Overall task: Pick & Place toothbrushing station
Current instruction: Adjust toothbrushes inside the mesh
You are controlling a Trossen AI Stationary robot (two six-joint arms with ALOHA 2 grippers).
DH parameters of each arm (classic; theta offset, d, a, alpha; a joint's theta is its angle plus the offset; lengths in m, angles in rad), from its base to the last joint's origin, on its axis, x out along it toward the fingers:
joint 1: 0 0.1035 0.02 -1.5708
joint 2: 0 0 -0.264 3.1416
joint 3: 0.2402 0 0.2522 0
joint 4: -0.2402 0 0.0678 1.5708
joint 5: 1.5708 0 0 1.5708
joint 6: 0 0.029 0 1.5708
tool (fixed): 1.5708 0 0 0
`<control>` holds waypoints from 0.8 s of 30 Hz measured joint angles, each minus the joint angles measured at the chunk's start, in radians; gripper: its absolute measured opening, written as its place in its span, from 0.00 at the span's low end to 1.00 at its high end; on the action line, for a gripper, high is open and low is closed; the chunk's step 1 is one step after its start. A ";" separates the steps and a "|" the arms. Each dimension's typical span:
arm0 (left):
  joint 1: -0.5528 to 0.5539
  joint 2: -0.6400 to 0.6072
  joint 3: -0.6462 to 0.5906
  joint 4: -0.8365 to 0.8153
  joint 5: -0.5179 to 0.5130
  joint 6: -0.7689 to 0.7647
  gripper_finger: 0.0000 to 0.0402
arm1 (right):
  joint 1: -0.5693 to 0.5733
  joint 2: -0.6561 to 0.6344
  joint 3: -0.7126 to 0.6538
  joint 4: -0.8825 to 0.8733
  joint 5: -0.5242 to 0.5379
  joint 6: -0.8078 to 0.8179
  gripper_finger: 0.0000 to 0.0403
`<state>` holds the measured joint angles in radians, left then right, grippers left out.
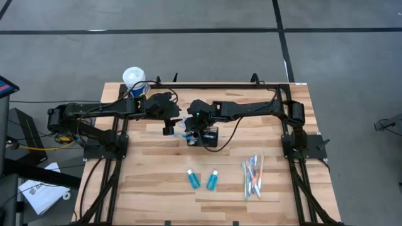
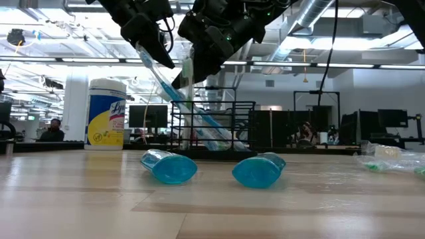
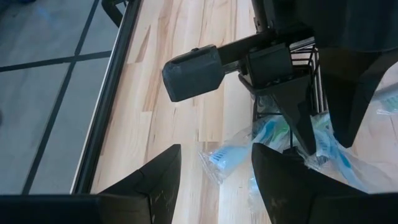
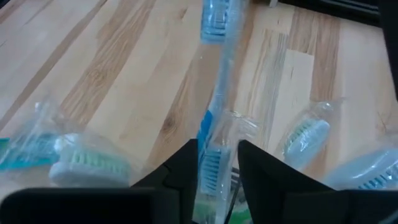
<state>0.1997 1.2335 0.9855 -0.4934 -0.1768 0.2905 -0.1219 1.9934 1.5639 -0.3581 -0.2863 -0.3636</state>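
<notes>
The black wire basket (image 1: 211,137) (image 2: 247,116) stands mid-table with wrapped toothbrushes leaning in it. A blue one (image 2: 166,86) slants from the basket up toward the table's left. My right gripper (image 1: 190,134) (image 4: 217,165) hovers over the basket's left side, open, with a wrapped blue toothbrush (image 4: 216,118) between its fingers. My left gripper (image 1: 168,127) (image 3: 214,180) hangs open just left of it, a wrapped brush end (image 3: 227,158) beyond its fingers. Two teal tubes (image 1: 193,180) (image 1: 212,181) lie nearer the front. A bunch of wrapped toothbrushes (image 1: 252,176) lies to the right. My right gripper's fingers (image 4: 186,168) stand on either side of the blue toothbrush's bristle end (image 4: 210,163), coming from above at a slant and across the brush. I cannot tell if they touch the wrap.
A white-lidded canister with a yellow label (image 1: 134,78) (image 2: 106,113) stands at the far left corner. The dark arm frames run along both table sides. Bare wood lies between the tubes and the near edge.
</notes>
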 joint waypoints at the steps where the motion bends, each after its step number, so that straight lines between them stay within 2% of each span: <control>1: 0.000 0.000 0.000 0.000 0.000 0.000 0.47 | 0.000 0.000 0.000 0.002 0.001 -0.005 0.28; 8: 0.006 0.000 0.000 0.000 0.000 0.000 0.47 | 0.002 -0.059 0.028 -0.010 0.080 -0.028 0.39; 13: 0.017 0.000 0.000 0.002 0.000 0.016 0.47 | 0.012 -0.132 0.033 -0.036 0.228 -0.035 0.42; 16: 0.029 0.000 0.000 0.003 0.018 -0.002 0.47 | 0.005 -0.182 0.034 -0.189 0.328 0.030 0.41; 20: 0.039 0.001 0.000 0.008 0.055 -0.028 0.47 | 0.008 -0.209 0.025 -0.430 0.361 0.196 0.40; 24: 0.037 0.027 0.000 0.025 0.057 -0.029 0.47 | 0.070 -0.230 -0.052 -0.556 0.435 0.328 0.39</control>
<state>0.2371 1.2602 0.9852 -0.4680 -0.1200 0.2611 -0.0517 1.7635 1.5120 -0.9143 0.1486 -0.0360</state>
